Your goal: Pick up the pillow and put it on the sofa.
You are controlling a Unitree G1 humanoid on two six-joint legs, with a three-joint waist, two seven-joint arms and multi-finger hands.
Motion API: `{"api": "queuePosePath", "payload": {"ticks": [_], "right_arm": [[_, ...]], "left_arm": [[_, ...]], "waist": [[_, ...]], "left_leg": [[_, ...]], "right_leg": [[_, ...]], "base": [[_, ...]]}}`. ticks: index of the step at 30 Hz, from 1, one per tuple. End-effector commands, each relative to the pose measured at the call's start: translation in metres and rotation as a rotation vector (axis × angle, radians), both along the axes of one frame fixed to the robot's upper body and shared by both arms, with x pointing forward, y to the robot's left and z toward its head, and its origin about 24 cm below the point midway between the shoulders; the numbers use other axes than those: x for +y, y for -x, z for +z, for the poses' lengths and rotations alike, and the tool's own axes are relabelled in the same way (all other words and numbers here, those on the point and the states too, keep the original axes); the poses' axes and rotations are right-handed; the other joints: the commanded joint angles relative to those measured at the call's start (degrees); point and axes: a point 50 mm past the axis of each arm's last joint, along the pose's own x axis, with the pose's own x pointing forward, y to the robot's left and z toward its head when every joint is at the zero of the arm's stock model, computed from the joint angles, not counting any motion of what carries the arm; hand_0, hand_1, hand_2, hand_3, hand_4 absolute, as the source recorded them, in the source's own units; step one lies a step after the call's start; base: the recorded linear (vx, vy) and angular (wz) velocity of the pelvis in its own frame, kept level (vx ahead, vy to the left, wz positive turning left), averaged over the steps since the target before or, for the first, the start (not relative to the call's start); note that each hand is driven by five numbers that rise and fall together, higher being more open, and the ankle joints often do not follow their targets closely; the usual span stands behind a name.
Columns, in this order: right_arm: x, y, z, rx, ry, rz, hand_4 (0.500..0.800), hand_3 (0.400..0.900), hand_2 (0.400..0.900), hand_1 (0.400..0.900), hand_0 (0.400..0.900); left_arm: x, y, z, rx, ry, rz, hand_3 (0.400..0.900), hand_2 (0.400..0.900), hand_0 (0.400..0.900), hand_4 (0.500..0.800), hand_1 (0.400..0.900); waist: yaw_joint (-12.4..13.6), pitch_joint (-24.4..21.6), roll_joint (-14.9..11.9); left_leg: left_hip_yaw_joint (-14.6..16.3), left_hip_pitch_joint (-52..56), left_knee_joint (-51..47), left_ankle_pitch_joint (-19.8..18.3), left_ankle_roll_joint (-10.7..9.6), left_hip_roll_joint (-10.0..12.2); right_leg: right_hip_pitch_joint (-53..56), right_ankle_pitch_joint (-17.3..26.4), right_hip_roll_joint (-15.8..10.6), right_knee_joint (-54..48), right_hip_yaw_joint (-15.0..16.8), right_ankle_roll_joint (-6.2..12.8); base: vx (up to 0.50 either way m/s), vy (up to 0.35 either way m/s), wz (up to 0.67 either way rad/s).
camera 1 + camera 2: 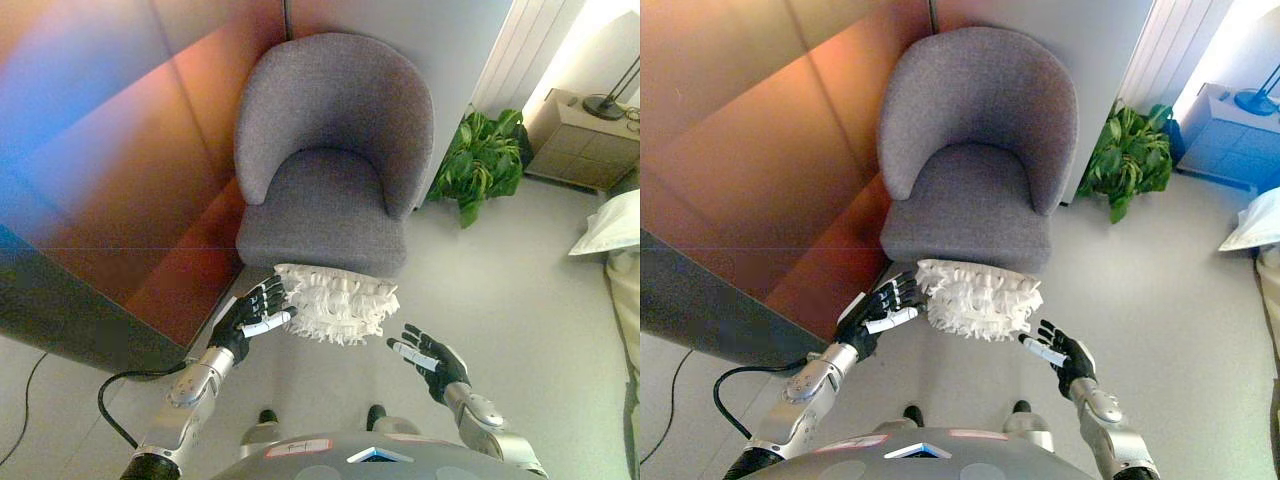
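Pillow, white and fringed, is touched at its edge by the left robot hand, fingers straight. Beyond it, the grey sofa is seen. The right robot hand is held open, apart from the pillow.

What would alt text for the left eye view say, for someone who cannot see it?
A white fringed pillow sits at the front edge of a grey armchair, the robot's left hand touching its left side and its right hand open just right of it. A green plant stands behind.

Pillow (white, fringed) against left hand
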Motion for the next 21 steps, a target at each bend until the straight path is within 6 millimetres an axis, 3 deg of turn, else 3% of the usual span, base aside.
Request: {"api": "queuePosePath", "payload": {"ticks": [1,9,15,17,21], "right_arm": [[0.005,-0.052,0.040,-0.273,0.027,0.042,0.800,0.900,0.900,0.900,0.900],[0.002,-0.055,0.043,-0.296,0.058,0.049,0.800,0.900,0.900,0.900,0.900],[-0.010,-0.060,0.048,-0.317,0.095,0.055,0.800,0.900,0.900,0.900,0.900],[-0.015,-0.058,0.047,-0.314,0.101,0.058,0.800,0.900,0.900,0.900,0.900],[-0.019,-0.051,0.046,-0.307,0.108,0.059,0.800,0.900,0.900,0.900,0.900]], "left_arm": [[0.007,-0.033,0.044,-0.264,-0.011,-0.004,0.900,0.900,0.900,0.800,0.900],[0.005,-0.034,0.047,-0.282,-0.004,-0.005,0.900,0.900,0.900,0.800,0.900],[0.003,-0.034,0.048,-0.306,0.017,0.019,0.900,0.900,0.900,0.800,0.900],[0.004,-0.032,0.048,-0.307,0.026,0.021,0.900,0.900,0.900,0.800,0.900],[0.004,-0.027,0.048,-0.304,0.040,0.006,0.900,0.900,0.900,0.800,0.900]], "waist": [[-0.8,1.3,-1.4],[-0.7,2.7,-1.6],[-0.5,5.7,-2.8],[-0.3,6.4,-3.2],[0.8,7.0,-2.7]], "left_leg": [[2.1,4.9,0.3,-6.4,1.4,-0.4],[1.5,3.9,3.1,-5.5,0.4,0.9],[-1.8,-4.0,23.1,-1.8,-1.0,4.4],[-3.2,-6.4,28.9,-1.4,-0.6,4.4],[-4.7,-8.9,24.9,0.4,-0.7,3.8]], "right_leg": [[2.9,-2.6,0.4,0.1,-2.9,1.74],[2.8,-3.0,1.5,0.1,-2.0,0.18],[1.9,-3.1,2.3,1.3,-0.9,-2.91],[2.1,-3.5,2.4,2.0,-0.4,-3.68],[3.7,-5.5,2.6,3.7,1.0,-3.03]], "base": [[0.03,-0.059,0.00],[0.03,-0.085,-0.07],[0.05,-0.109,-0.14],[0.15,-0.074,-0.21],[0.27,0.059,-0.14]]}}
